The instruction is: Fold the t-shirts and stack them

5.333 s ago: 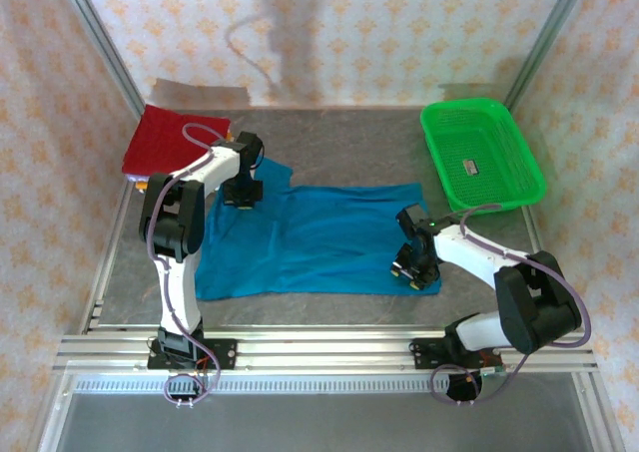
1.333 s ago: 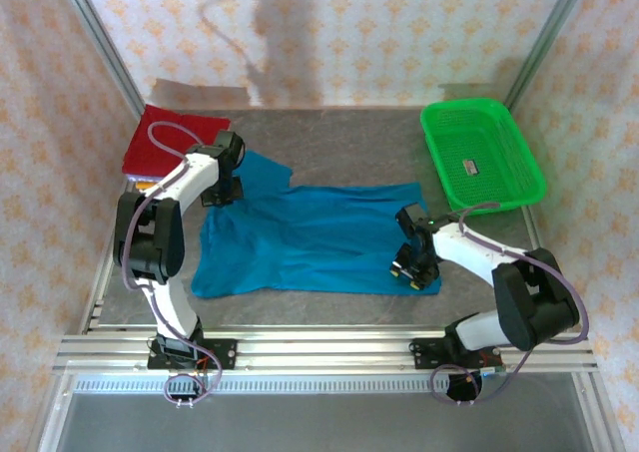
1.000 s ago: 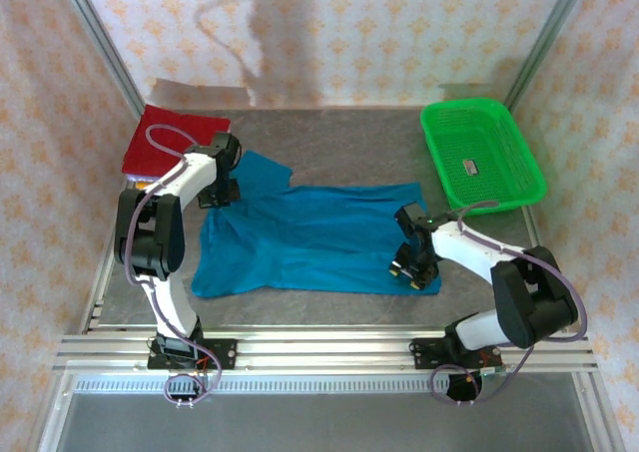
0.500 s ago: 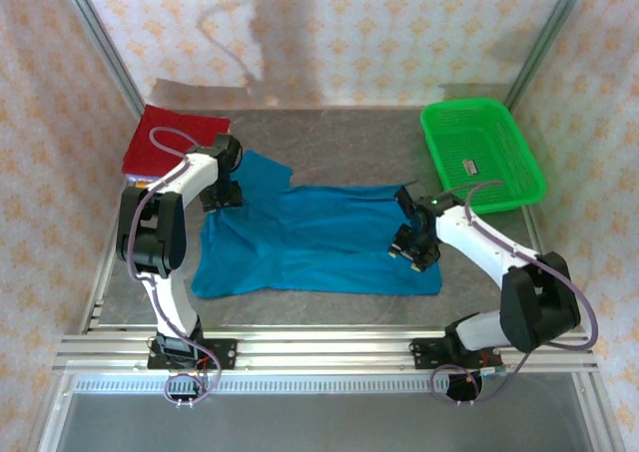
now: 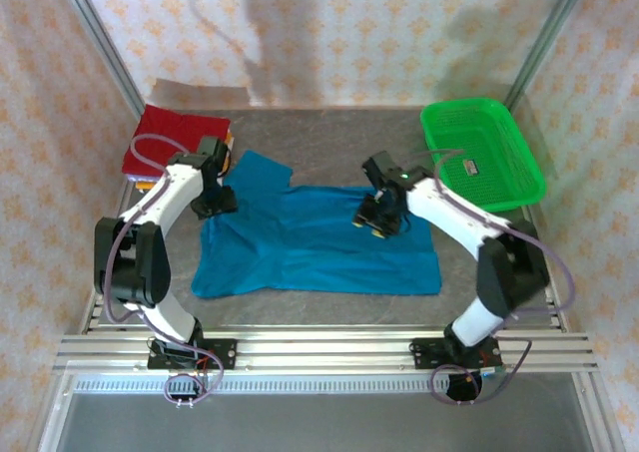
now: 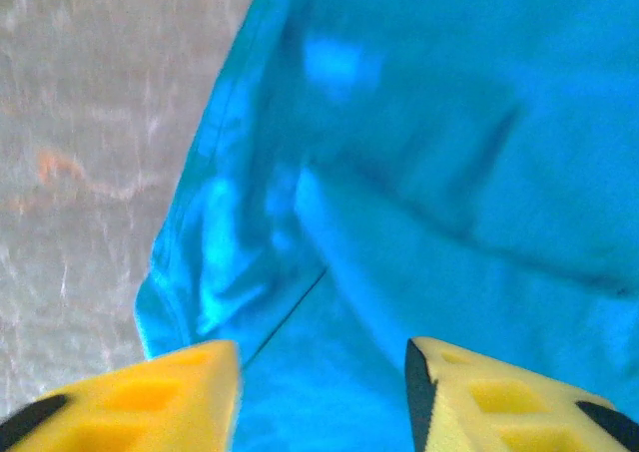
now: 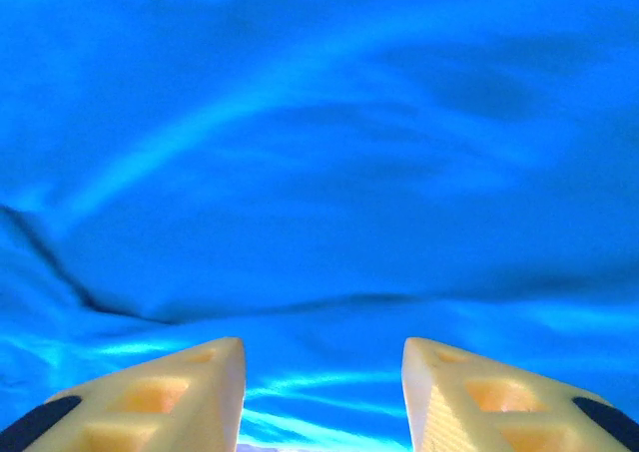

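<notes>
Counter carrying the blue shirt, spread at centre. Folded red shirt at far left, layers beneath indistinct. Left fingers apart over the blue sleeve edge. Right fingers apart over its far-right part; bases cut off in the wrist views.

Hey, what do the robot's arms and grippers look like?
Both the left arm and right arm have white links, black joints and a looping purplish-grey cable. The left gripper and right gripper carry yellow wedge-shaped fingers with moulded pockets and black patches at the base.
</notes>
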